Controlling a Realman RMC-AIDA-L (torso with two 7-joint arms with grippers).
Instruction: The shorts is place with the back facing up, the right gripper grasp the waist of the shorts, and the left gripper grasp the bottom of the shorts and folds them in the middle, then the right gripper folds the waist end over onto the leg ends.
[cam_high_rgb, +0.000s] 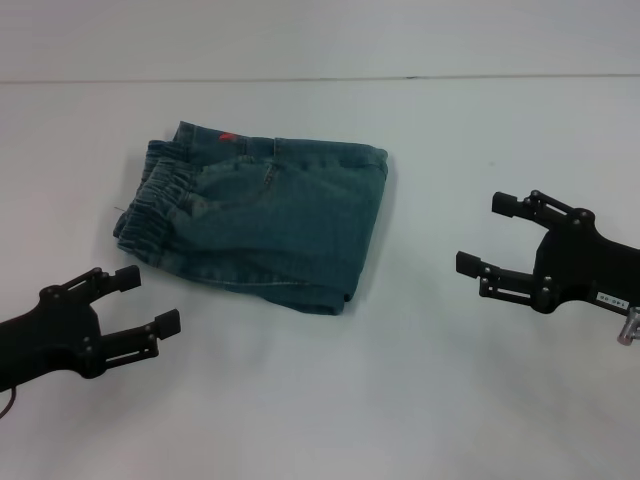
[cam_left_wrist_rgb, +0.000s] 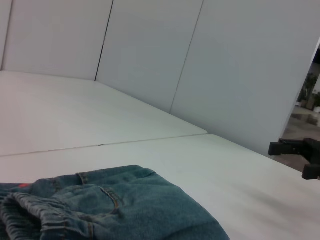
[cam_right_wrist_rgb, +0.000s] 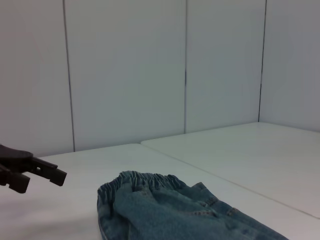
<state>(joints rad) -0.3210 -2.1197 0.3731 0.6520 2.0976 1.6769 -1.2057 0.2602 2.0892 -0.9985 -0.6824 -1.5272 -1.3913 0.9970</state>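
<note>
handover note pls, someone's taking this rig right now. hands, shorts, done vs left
Left hand: open, holding nothing, hovering over the table near the robot's left, just short of the shorts.
Right hand: open, holding nothing, out to the right of the shorts and clear of them.
Shorts: a compact folded bundle lying mid-table, the waist on the robot's left side, a pocket facing up.
Done: the shorts look folded into layers; neither hand is touching them.
Left: I can't tell whether the waist-over-legs fold is complete; check before retracting. The leg hems aren't clearly visible.
</note>
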